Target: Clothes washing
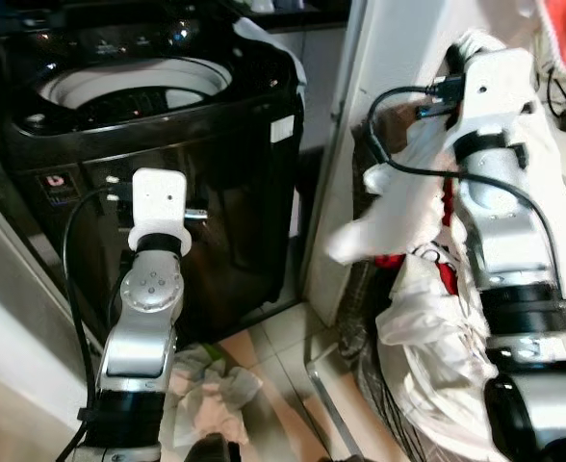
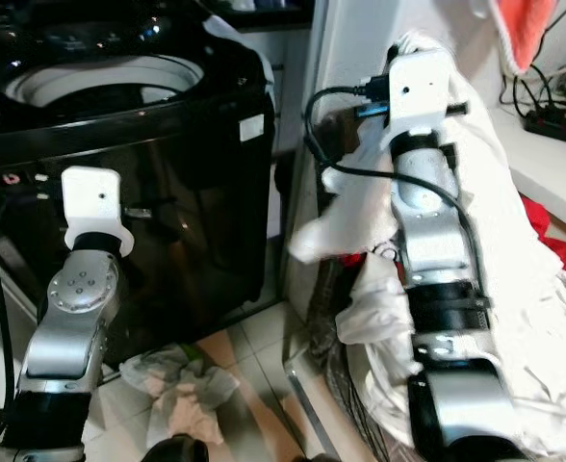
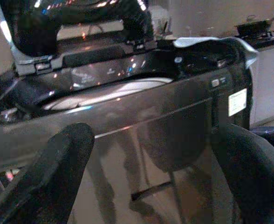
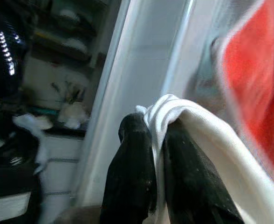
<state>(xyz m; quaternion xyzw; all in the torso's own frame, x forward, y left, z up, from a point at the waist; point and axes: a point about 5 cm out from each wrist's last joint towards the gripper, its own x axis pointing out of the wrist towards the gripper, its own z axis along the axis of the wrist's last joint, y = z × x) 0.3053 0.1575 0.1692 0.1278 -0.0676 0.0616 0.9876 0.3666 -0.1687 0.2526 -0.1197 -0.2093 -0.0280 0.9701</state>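
Right end effector (image 4: pixel 158 154) is clamped on a white garment (image 4: pixel 207 135), lifted high at two o'clock above the basket (image 1: pixel 379 385) — the pick-up looks done. Left end effector (image 3: pixel 151 163) hangs spread and empty, facing the washer (image 1: pixel 206 164). Next move, I'd say: swing the garment across to ten o'clock and drop it in the drum (image 1: pixel 134 87). One washer, one garment held, one small heap (image 1: pixel 216 390) on the floor.

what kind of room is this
Probably a home laundry corner beside a kitchen: a black top-loading washing machine with its lid open, a heap of white laundry, and crumpled plastic bags on the tiled floor.
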